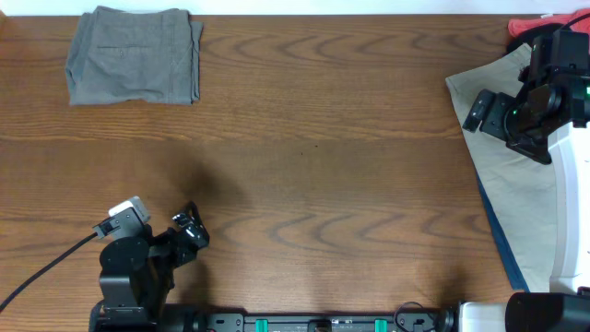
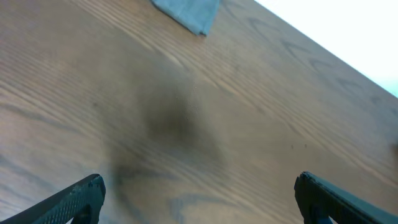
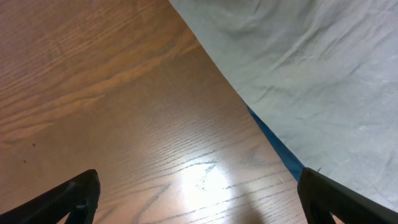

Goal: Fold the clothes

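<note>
Grey shorts [image 1: 134,55] look folded, well ahead of the left gripper [image 1: 191,226], so khaki shorts [image 3: 311,81] are up next: both grippers gape empty, and the right gripper [image 3: 198,198] needs to pinch the edge just past its fingers [image 3: 78,196].

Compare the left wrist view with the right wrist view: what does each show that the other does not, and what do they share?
Only the left wrist view shows a corner of the grey garment at the top edge, plus a white strip beyond the wooden table. Only the right wrist view shows the khaki-beige cloth, with a blue edge peeking from beneath it. Both show that table and a pair of dark fingers spread wide with nothing between them: the left fingers and the right fingers.
</note>
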Motion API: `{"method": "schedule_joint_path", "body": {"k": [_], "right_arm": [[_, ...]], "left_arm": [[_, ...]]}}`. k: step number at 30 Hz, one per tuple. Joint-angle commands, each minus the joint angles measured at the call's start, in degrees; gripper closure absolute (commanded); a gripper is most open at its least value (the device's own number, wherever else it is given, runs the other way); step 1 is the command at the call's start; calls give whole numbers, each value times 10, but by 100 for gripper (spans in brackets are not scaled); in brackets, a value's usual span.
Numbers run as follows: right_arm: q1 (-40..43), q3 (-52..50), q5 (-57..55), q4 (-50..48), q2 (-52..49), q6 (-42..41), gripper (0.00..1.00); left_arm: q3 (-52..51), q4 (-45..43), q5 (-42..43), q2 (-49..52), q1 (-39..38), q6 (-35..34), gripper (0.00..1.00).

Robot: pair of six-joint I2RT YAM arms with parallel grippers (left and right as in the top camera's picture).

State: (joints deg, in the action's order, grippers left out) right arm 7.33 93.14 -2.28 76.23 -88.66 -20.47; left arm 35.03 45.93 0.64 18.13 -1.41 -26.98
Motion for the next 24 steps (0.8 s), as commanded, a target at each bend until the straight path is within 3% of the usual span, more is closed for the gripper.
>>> {"method": "schedule_joint_path", "body": {"k": [1,5,14,24], "right_arm": [[2,0,0,0,-3,-7,1],[2,0,0,0,-3,-7,1],[2,0,0,0,-3,-7,1],[2,0,0,0,-3,-7,1]], "left_arm": [[-34,-28,-28,-28,-5,36,2],[-94,-90,-28,-72,-14,79,2],[-225,-280,-29,-155,-14,110,2],[-315,-392,-31,-181,1,130,2]]}}
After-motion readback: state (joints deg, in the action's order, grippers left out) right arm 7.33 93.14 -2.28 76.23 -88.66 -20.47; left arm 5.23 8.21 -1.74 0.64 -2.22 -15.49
